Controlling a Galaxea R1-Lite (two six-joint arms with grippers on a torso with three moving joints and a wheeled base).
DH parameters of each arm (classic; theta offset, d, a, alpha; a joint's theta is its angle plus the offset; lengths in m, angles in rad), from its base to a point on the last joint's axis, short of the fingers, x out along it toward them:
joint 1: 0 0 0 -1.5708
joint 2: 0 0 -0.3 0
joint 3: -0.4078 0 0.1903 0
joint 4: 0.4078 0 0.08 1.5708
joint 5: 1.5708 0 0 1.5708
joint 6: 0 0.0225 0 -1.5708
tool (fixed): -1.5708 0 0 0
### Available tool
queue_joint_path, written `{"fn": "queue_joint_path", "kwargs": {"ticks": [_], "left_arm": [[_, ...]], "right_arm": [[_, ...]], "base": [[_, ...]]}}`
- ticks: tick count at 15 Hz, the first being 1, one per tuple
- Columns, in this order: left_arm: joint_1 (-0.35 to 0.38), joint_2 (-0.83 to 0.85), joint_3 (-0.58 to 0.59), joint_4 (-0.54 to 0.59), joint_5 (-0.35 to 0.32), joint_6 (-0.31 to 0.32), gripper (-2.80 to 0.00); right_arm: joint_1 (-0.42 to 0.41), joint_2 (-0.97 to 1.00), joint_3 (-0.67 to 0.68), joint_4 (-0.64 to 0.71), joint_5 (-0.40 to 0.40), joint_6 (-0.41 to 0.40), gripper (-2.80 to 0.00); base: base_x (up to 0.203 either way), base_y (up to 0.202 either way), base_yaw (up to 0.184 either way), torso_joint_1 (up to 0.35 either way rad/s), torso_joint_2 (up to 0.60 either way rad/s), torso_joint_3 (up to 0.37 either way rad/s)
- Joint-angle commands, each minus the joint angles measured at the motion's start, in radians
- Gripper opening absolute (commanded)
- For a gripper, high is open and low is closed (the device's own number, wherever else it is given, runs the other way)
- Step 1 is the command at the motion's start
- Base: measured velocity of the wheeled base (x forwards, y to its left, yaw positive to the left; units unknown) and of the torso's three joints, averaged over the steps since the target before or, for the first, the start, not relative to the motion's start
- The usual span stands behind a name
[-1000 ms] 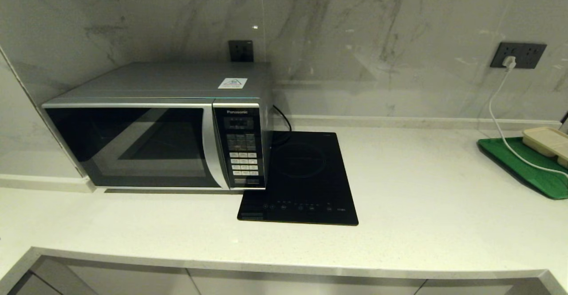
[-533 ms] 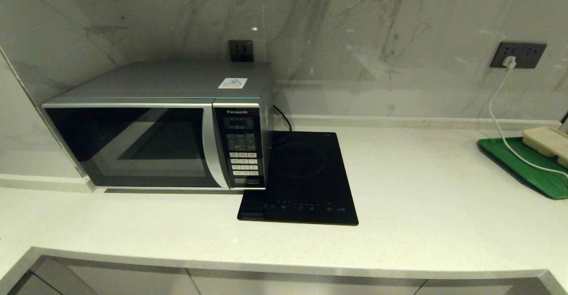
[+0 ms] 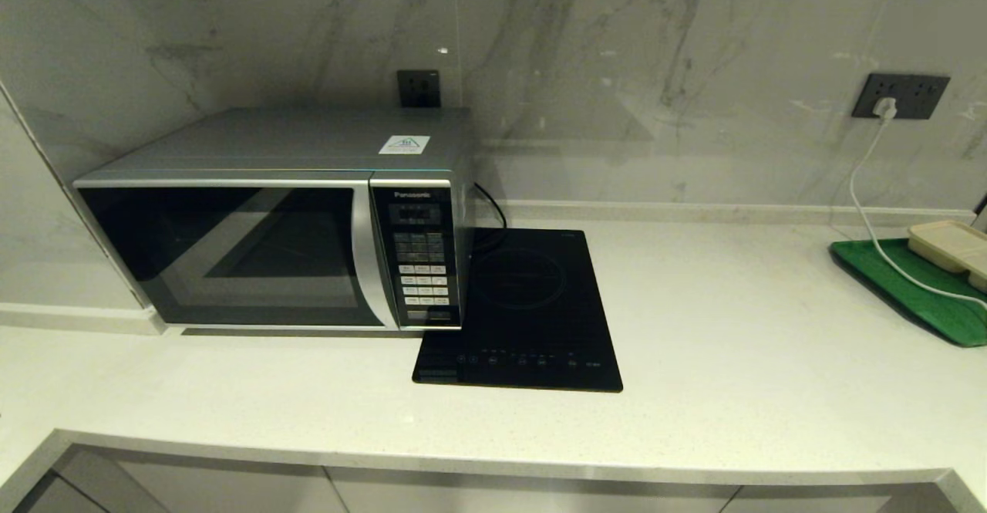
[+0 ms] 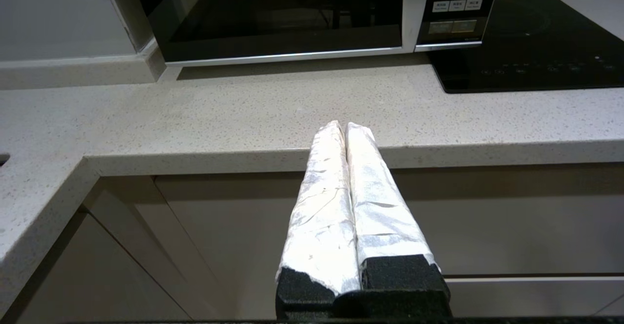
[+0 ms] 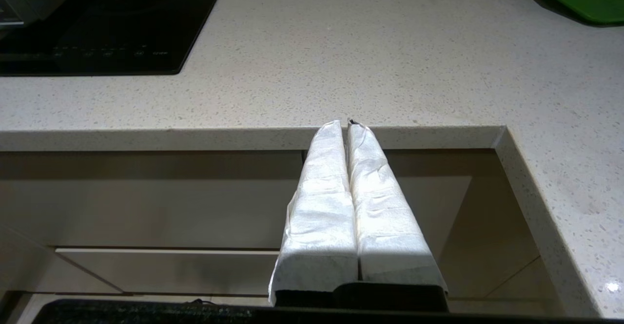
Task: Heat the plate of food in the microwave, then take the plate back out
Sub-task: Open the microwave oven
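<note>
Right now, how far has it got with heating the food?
Nothing looks done. The microwave door is shut, and no plate of food shows on the counter; whether one sits behind the dark glass I cannot tell. Nothing is in hand: the left gripper and right gripper are shut and empty, below the counter's edge. By that, opening, loading, heating and unloading all seem left.

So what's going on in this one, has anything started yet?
Nothing is being handled. The large silver microwave with its dark glass door sits shut on the pale speckled stone counter, beside a flat black induction hob. Both arms hang below the counter's front edge: the left end effector faces the microwave, the right end effector the bare counter, both shut and empty. No plate of food is visible.
</note>
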Motion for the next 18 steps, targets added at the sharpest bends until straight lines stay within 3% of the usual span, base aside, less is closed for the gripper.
{"fn": "queue_joint_path", "kwargs": {"ticks": [1, 4, 6, 9, 11, 14, 18], "left_arm": [[0.001, 0.002, 0.001, 0.001, 0.001, 0.004, -2.80], [0.001, 0.002, 0.000, -0.002, 0.020, -0.029, -2.80], [0.001, 0.003, -0.026, 0.042, 0.021, 0.002, -2.80], [-0.002, 0.102, -0.262, 0.192, -0.031, 0.014, -2.80], [-0.004, 0.256, -0.413, 0.246, -0.087, 0.015, -2.80], [-0.009, 0.565, -0.593, 0.307, -0.117, 0.011, -2.80], [-0.005, 0.963, -0.785, 0.489, -0.168, -0.011, -2.80]], "right_arm": [[0.001, 0.001, 0.000, 0.001, -0.001, 0.000, -2.80], [0.000, 0.001, 0.000, 0.001, -0.001, 0.000, -2.80], [-0.001, 0.001, 0.000, 0.001, -0.001, 0.000, -2.80], [0.000, 0.001, 0.000, 0.001, 0.000, 0.000, -2.80], [0.001, 0.001, 0.000, 0.001, 0.000, 0.000, -2.80], [-0.001, 0.001, 0.000, 0.001, 0.000, 0.000, -2.80], [0.001, 0.001, 0.000, 0.001, 0.000, 0.000, -2.80]], "base": [[0.000, 0.000, 0.000, 0.000, 0.00, 0.000], [0.000, 0.000, 0.000, 0.000, 0.00, 0.000], [0.000, 0.000, 0.000, 0.000, 0.00, 0.000], [0.000, 0.000, 0.000, 0.000, 0.00, 0.000], [0.000, 0.000, 0.000, 0.000, 0.00, 0.000], [0.000, 0.000, 0.000, 0.000, 0.00, 0.000], [0.000, 0.000, 0.000, 0.000, 0.00, 0.000]]}}
